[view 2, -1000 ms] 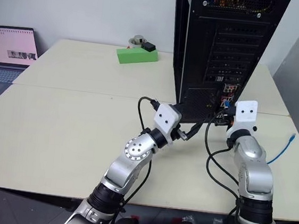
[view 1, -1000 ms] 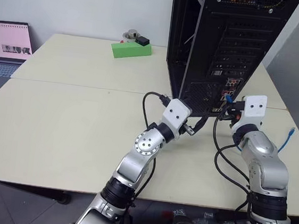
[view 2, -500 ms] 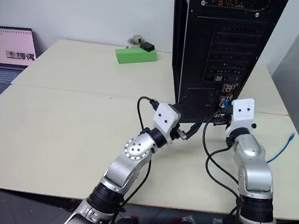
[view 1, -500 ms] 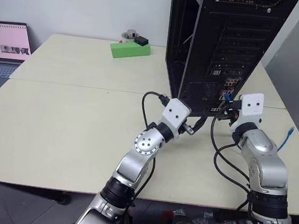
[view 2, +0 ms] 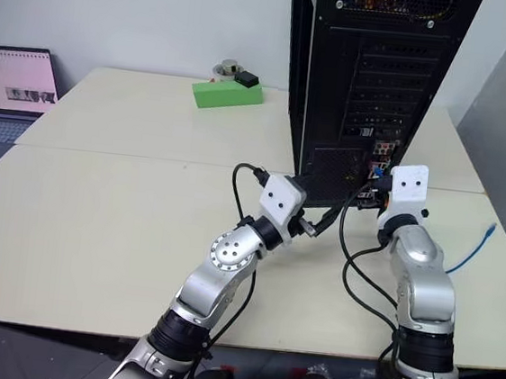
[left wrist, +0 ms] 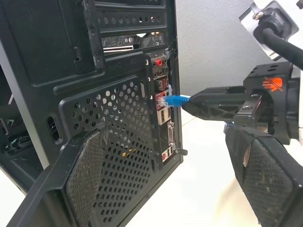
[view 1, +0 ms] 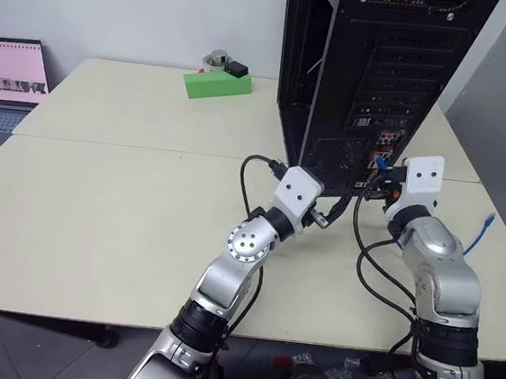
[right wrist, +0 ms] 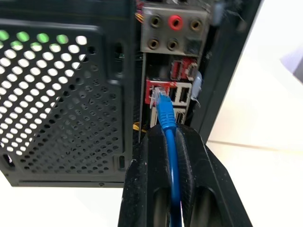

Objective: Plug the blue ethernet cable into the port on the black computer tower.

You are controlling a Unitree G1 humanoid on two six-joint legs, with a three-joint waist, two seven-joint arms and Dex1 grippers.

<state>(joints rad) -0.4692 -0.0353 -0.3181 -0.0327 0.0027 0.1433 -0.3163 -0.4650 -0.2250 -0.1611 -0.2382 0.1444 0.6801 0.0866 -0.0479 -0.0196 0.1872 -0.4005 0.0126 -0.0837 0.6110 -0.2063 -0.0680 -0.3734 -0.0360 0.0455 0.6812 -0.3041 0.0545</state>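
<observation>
Your right gripper [right wrist: 171, 142] has its two black fingers [right wrist: 149, 156] pinched shut on the thin light-blue ethernet cable [right wrist: 166, 116], just behind its clear plastic plug; gripping that close to the tip keeps the limp cord stiff enough to aim. The plug sits right at the small red-framed, metal-rimmed port [left wrist: 161, 100] on the connector panel of the tall black metal computer tower [view 1: 374, 66]; whether it has clicked home I cannot tell. The cable points level and straight at the panel, so a push would run along the socket's own line. The rest of the cord trails away to the right over the pale tabletop [view 1: 116, 202], its other plugged end [view 1: 489, 219] lying loose beside your right arm; that slack means nothing tugs the plug sideways. Your left gripper [view 1: 320, 218] hangs with its fingers spread wide and empty, near the tower's lower mesh vent; from there its wrist camera looks across at the port and the plug, which seems the reason for parking it there.
</observation>
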